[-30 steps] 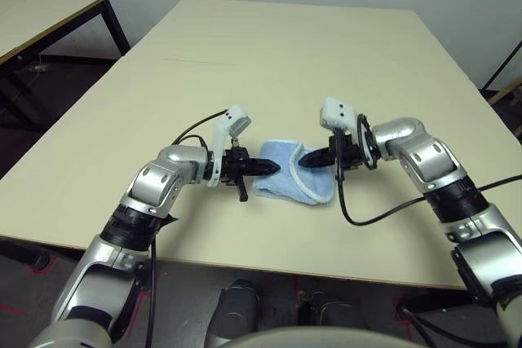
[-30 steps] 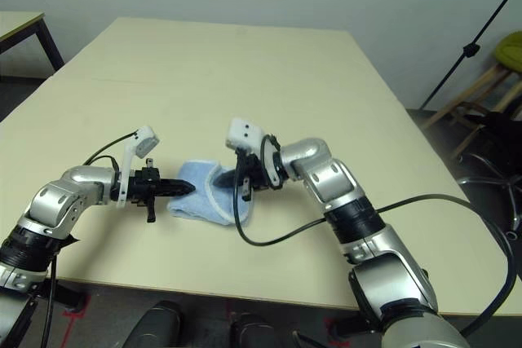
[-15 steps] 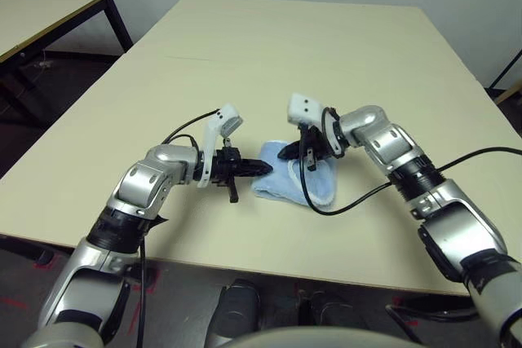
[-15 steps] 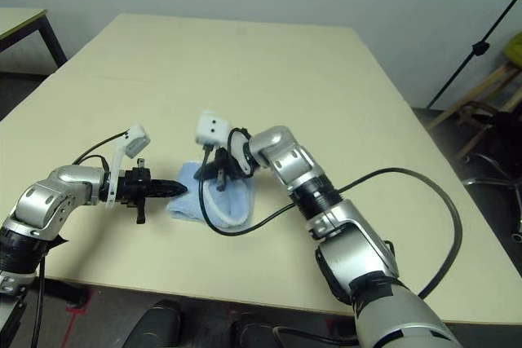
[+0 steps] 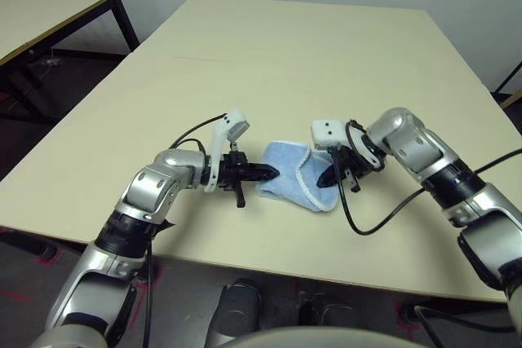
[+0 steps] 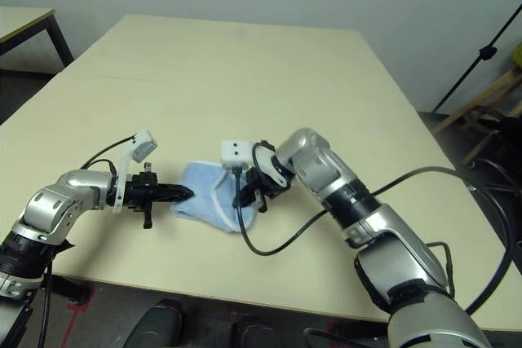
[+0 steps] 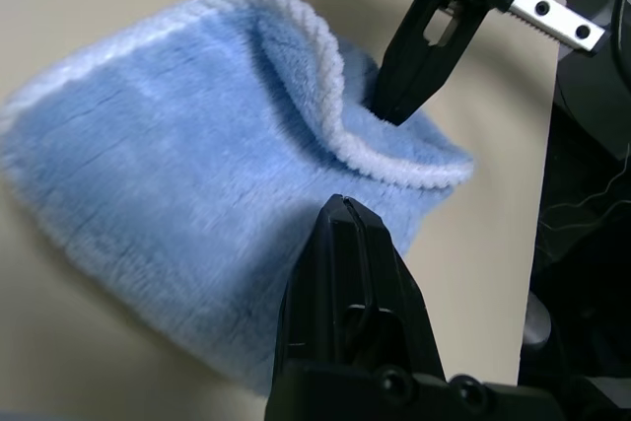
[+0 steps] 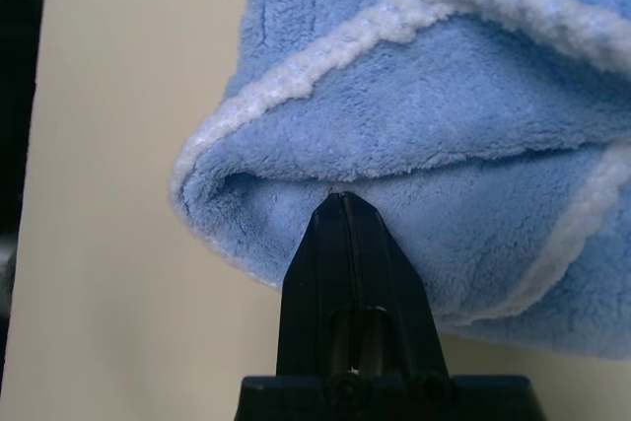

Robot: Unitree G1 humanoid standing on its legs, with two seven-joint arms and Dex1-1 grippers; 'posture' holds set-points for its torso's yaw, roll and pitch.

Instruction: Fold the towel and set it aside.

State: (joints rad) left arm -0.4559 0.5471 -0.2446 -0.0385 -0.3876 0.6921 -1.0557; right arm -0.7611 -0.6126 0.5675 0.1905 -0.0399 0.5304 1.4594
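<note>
The towel (image 5: 292, 177) is a small light-blue terry cloth with white edging, lying loosely folded on the tan table (image 5: 310, 63) near its front edge. A flap with a curled white edge (image 7: 325, 96) lies over its right part. My left gripper (image 5: 272, 173) is shut, with its tip resting at the towel's left edge and nothing between its fingers. My right gripper (image 5: 326, 178) is shut too. Its tip (image 8: 342, 200) presses against the rolled fold on the towel's right side (image 8: 444, 145). The right gripper (image 7: 409, 81) also appears beyond the flap in the left wrist view.
Black cables loop from both wrists over the table, one by the right forearm (image 5: 367, 222). A second table (image 5: 49, 6) stands at the back left. A black stand (image 6: 481, 55) and a wooden chair are off to the right. Open tabletop stretches behind the towel.
My right gripper swung left over the towel, then came back and dropped to the towel's right fold. The left gripper stays at the left edge. The camera has shifted slightly.
</note>
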